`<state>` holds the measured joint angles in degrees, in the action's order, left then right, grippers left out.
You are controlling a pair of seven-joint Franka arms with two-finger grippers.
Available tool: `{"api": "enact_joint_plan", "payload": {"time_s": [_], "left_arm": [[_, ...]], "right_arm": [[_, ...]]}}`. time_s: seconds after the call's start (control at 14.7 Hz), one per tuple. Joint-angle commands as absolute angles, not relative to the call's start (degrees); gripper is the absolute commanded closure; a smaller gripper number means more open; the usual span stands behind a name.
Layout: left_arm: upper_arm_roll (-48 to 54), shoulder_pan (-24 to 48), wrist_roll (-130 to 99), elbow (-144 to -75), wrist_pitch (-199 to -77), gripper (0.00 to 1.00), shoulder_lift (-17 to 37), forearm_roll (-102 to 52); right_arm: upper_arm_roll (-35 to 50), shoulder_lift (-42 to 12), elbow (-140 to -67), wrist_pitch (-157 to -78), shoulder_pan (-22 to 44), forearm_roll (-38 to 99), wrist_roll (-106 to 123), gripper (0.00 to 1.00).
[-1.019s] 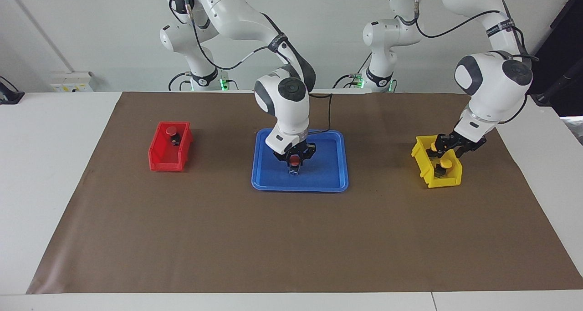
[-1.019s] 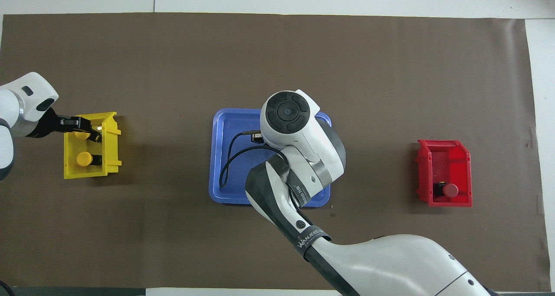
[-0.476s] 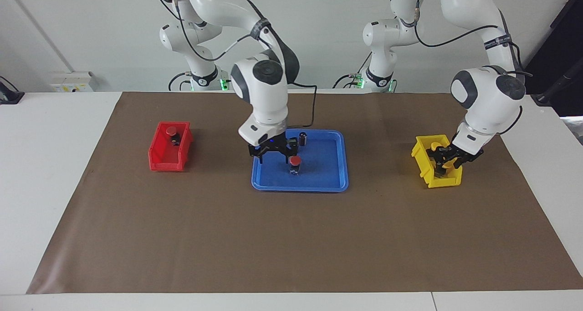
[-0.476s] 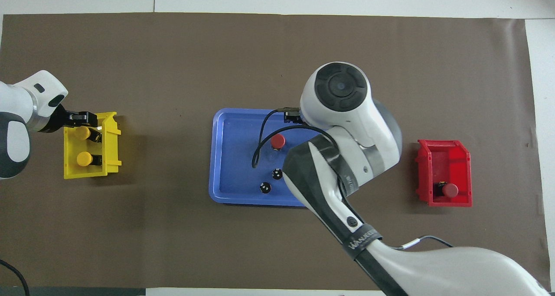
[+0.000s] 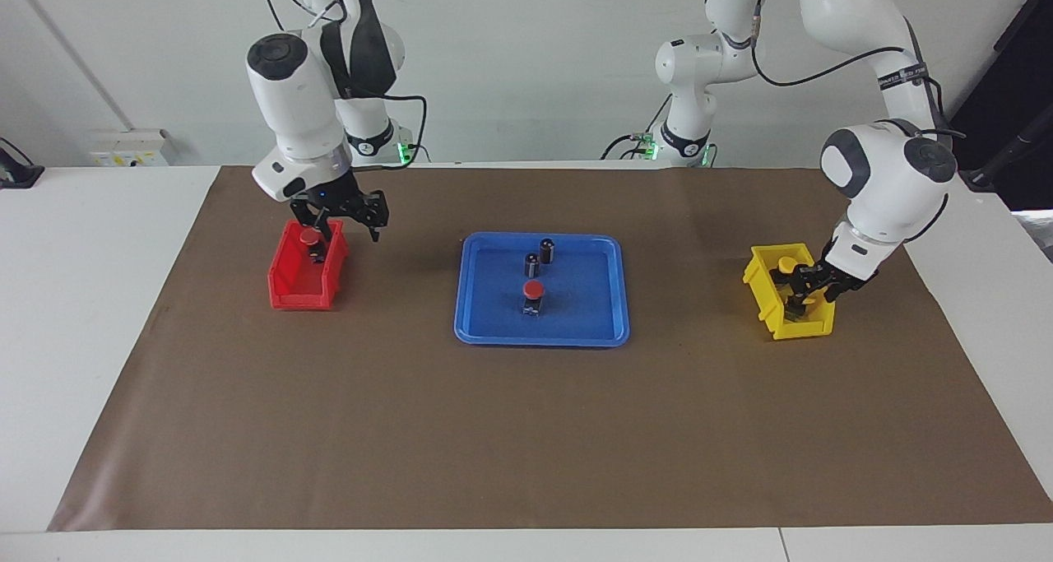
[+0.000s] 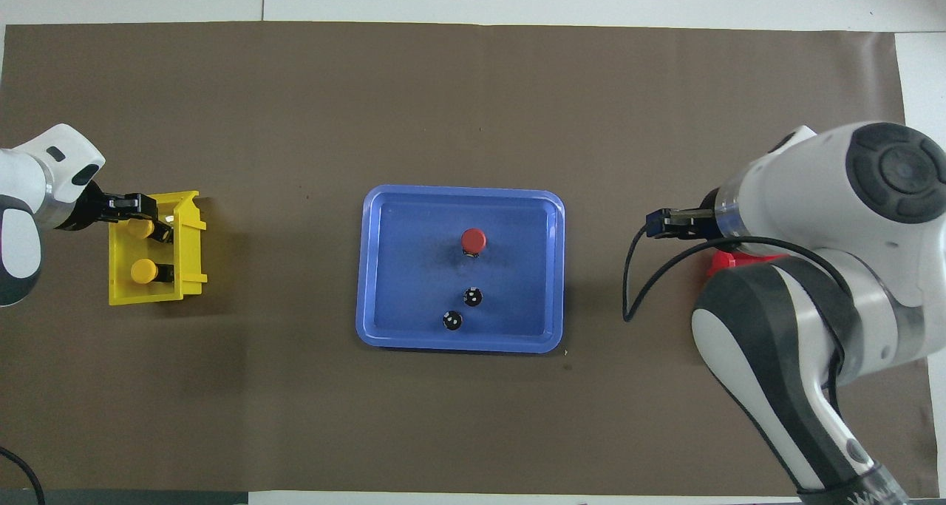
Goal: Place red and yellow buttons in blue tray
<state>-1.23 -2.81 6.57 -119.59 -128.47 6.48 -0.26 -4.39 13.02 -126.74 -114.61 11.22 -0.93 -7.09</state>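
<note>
The blue tray (image 5: 494, 327) (image 6: 399, 268) lies mid-table with one red button (image 5: 533, 291) (image 6: 473, 239) standing in it. Another red button (image 5: 309, 237) sits in the red bin (image 5: 300, 294), and my right gripper (image 5: 347, 229) hangs open high up beside that bin, on the tray's side, holding nothing. In the overhead view the right arm hides this button. Two yellow buttons (image 6: 138, 228) (image 6: 143, 270) are in the yellow bin (image 5: 765, 299) (image 6: 191, 253). My left gripper (image 5: 802, 292) (image 6: 144, 220) is down in the bin, open, its fingers on either side of the button farther from the robots.
Two dark capless cylinders (image 5: 532, 263) (image 5: 547, 249) stand in the tray, nearer to the robots than the red button. A brown mat (image 5: 526, 430) covers the table. The red bin is at the right arm's end, the yellow bin at the left arm's end.
My right gripper opened, left the red button in the tray, rose and swung toward the red bin. My left gripper sank into the yellow bin around a yellow button.
</note>
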Motion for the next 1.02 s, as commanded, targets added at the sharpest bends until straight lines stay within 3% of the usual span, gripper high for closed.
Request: {"api": "enact_joint_plan", "payload": {"time_s": [0.0,0.41,0.48,0.61,0.75,0.95], "left_arm": [[-0.9,-3.4,6.1,-121.6,-129.6,0.36,5.5,-0.3],[-0.8,-3.3,6.1,-122.3,-129.7,0.38,5.8,-0.3],[-0.8,-3.3,6.1,-122.3,-129.7,0.45,5.9,-0.3],[-0.9,-3.4,6.6,-121.6,-129.3,0.98,6.1,-0.3],[-0.8,-2.8,6.1,-118.2,-126.4,0.99,6.2,-0.3],[-0.7,-0.7,5.0,-104.0,-108.6,0.99,5.5,-0.4]], "right_arm": [[-3.9,18.5,-134.1,-116.4,3.5,-0.4,2.0,0.16],[-4.0,16.9,-139.3,-119.5,-0.6,3.1,5.2,0.18],[-4.0,16.3,-140.5,-120.9,-0.6,3.1,6.9,0.19],[-4.0,16.0,-142.0,-123.4,-0.6,3.0,8.5,0.2],[-4.0,15.7,-142.1,-124.1,-0.7,2.3,9.4,0.2],[-4.0,14.3,-142.5,-126.6,-2.8,2.3,13.7,0.2]]}}
